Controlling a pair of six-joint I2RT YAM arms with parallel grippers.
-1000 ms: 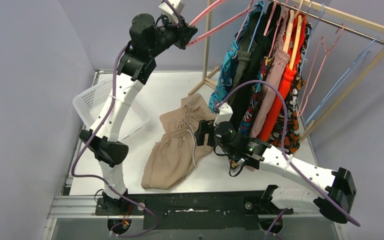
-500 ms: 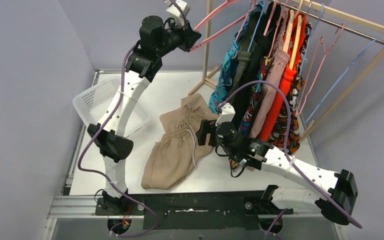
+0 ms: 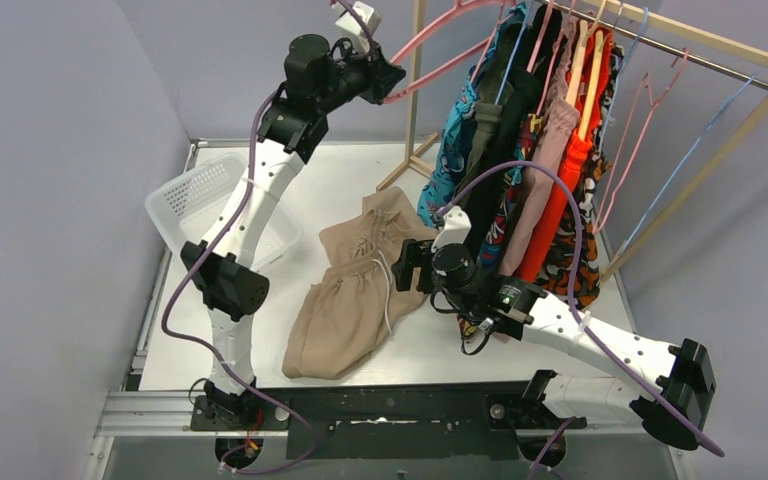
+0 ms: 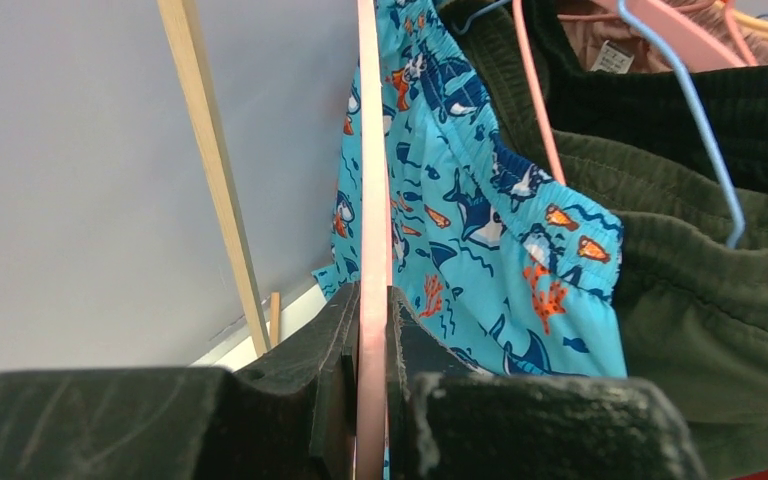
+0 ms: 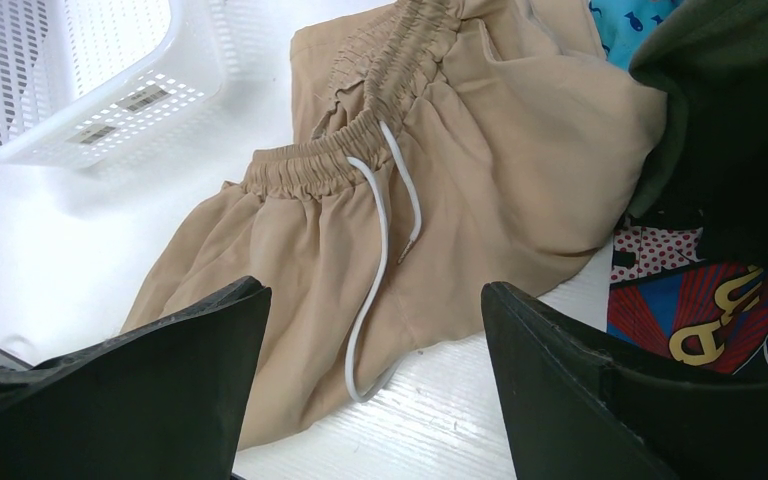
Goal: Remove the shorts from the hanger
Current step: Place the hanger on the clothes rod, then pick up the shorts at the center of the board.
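Pink plastic is pinched flat between the closed fingers of the left gripper (image 4: 372,310): a bare pink hanger (image 4: 368,150), held edge-on just beside the left post of the wooden rack (image 4: 210,150). The right gripper (image 5: 370,290) is spread wide with nothing between its fingers, low in front of the rack and above the tan shorts (image 5: 480,160), which lie crumpled off any hanger with a white drawstring (image 5: 380,250) trailing.

On the rack, the teal shark-print shorts (image 4: 480,220) hang nearest the held hanger, with the olive shorts (image 4: 700,300) next behind them. All are judged light, limp and easily stretched. The gathered elastic waistband is likely the best hold, since it gives bulk to pinch; thin leg fabric would probably slip or bunch, and a pulled hanger could swing.

A smooth white table (image 3: 340,180) is seen below the rack, a white mesh basket (image 5: 60,80) to the rack's left, and plain grey walls (image 3: 50,150) close by.
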